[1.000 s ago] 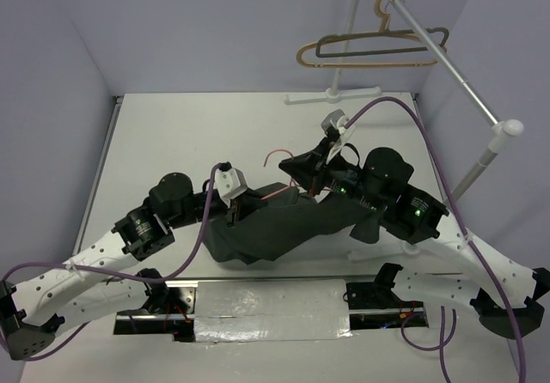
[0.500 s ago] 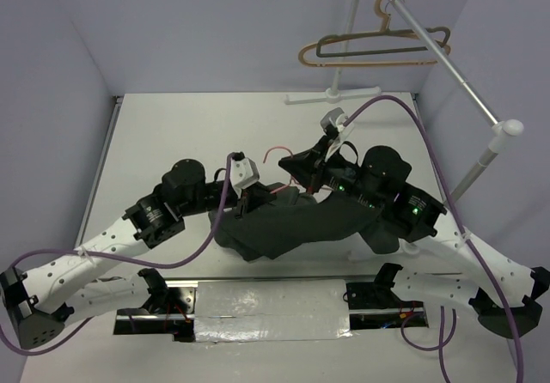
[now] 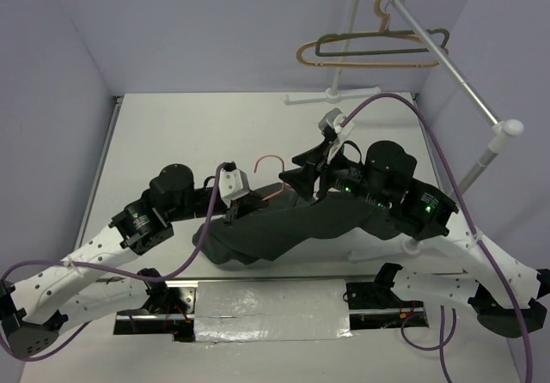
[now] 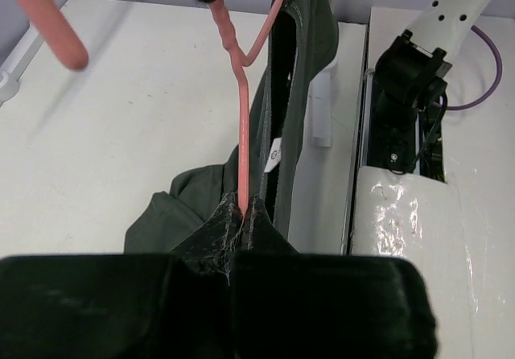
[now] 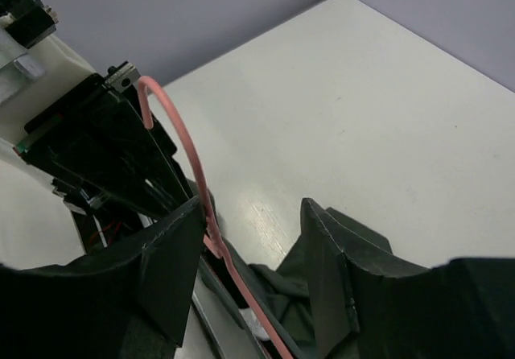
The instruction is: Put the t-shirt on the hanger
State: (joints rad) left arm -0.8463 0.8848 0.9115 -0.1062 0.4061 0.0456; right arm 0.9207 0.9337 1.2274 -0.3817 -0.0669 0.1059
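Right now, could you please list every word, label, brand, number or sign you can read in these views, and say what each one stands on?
White neck tag inside the t-shirt: one small dark mark, too small to read.
Pink hanger: no writing on it.
Nothing else in any of the three views carries legible text.
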